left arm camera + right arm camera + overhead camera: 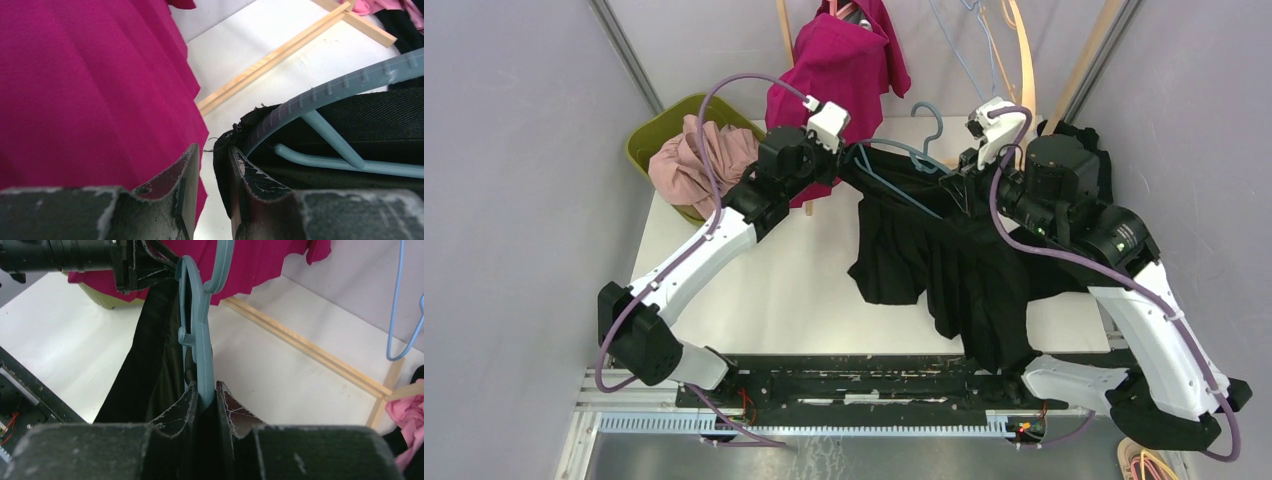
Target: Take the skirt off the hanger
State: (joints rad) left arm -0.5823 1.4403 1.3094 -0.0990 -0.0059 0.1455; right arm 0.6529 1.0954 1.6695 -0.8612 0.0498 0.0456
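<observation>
The right robot arm holds a blue-grey plastic hanger (pixel 892 150) in the air above a white table (pixel 764 290). A black fabric skirt (pixel 964 270) is draped over the hanger and hangs in loose folds down towards the near edge. The right gripper (pixel 205 388) is clamped on the hanger's frame, with black cloth bunched beside its fingers. The left gripper (pixel 214 151) sits at the hanger's far end, its jaws a narrow way apart. The skirt's top corner lies in that gap against one finger, but whether the corner is actually pinched cannot be told from here. A magenta garment (pixel 834 60) hangs just behind on a wooden rack (pixel 270 62). The skirt looks light, limp and likely to slide, so it should bunch and trail rather than hold any shape. The stiffer band along its top edge looks the surest place to take hold, drawing it off the end of the hanger while the rigid frame is held steady.
</observation>
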